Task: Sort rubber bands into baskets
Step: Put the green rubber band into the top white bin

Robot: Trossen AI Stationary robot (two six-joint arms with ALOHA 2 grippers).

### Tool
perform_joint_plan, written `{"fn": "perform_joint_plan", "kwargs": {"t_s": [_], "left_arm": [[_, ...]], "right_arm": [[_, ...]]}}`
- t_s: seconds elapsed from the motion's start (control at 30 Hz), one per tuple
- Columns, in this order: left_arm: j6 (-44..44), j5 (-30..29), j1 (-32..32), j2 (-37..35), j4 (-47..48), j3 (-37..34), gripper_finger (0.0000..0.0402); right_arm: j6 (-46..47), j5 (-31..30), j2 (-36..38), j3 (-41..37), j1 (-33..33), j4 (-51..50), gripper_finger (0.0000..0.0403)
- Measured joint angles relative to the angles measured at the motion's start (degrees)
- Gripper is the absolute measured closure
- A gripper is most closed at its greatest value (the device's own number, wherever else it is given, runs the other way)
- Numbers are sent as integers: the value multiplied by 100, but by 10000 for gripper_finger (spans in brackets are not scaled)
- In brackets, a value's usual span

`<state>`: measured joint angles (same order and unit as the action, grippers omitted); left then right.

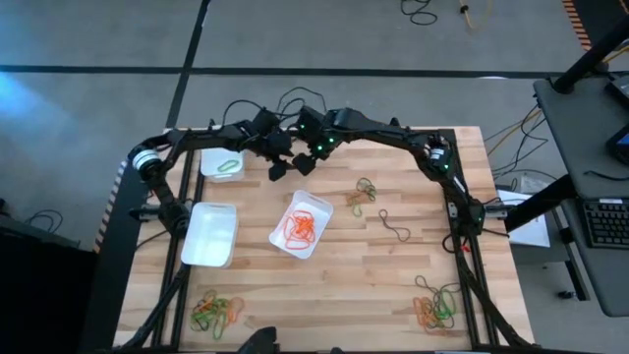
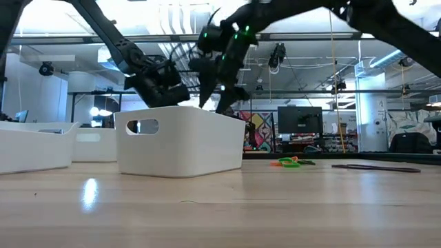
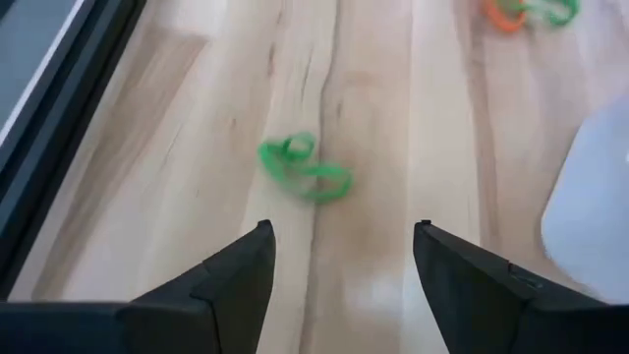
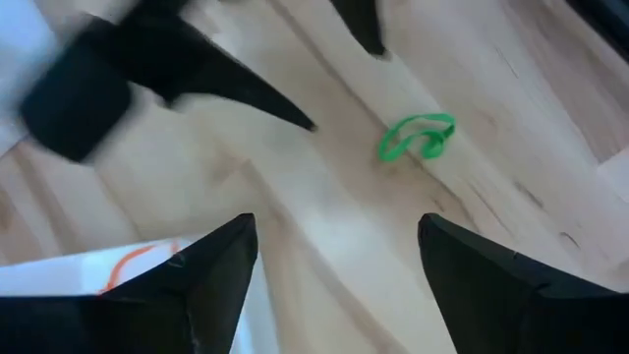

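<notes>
A loose green rubber band [image 3: 303, 167] lies on the bare wood at the table's far side; it also shows in the right wrist view [image 4: 418, 138]. My left gripper [image 3: 341, 228] is open above it, and my right gripper [image 4: 337, 218] is open close beside it, empty. In the high view both grippers [image 1: 278, 169] [image 1: 303, 162] meet just beyond the middle basket [image 1: 302, 223], which holds orange bands. The far-left basket [image 1: 221, 162] holds a green band. The left basket [image 1: 209, 234] looks empty.
Piles of mixed rubber bands lie at the near left [image 1: 216, 312] and the near right [image 1: 437, 305]. A small green and dark clump [image 1: 364, 192] and a dark band [image 1: 393, 228] lie right of the middle basket. Black frame bars run along the table's sides.
</notes>
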<state>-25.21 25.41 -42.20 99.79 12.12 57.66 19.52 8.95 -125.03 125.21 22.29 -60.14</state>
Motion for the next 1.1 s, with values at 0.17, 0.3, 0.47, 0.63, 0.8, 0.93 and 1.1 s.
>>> {"fn": "perform_joint_plan", "kwargs": {"t_s": [0.17, 0.3, 0.47, 0.63, 0.8, 0.93, 1.1], "left_arm": [[251, -91, 157, 388, -159, 79, 176], [789, -271, 322, 598, -443, 161, 176], [1072, -1171, 522, 735, -887, 158, 176], [1283, -1377, 707, 950, -1260, 148, 176], [1654, -1926, 802, 1144, -1289, 330, 177], [2211, -2263, 800, 1321, -879, 698, 194], [2283, -2625, 842, 1706, -35, 1411, 265]], "right_arm": [[214, -412, 366, -13, -217, -159, 127], [419, -852, 688, -13, -445, -241, 129], [769, -1363, 976, -35, -742, -431, 129], [1058, -1766, 1280, -35, -1000, -570, 133], [1343, -2096, 1452, -35, -1210, -638, 131], [1416, -2121, 1536, -35, -1304, -704, 134], [1450, -2118, 1543, -37, -1362, -712, 140]]}}
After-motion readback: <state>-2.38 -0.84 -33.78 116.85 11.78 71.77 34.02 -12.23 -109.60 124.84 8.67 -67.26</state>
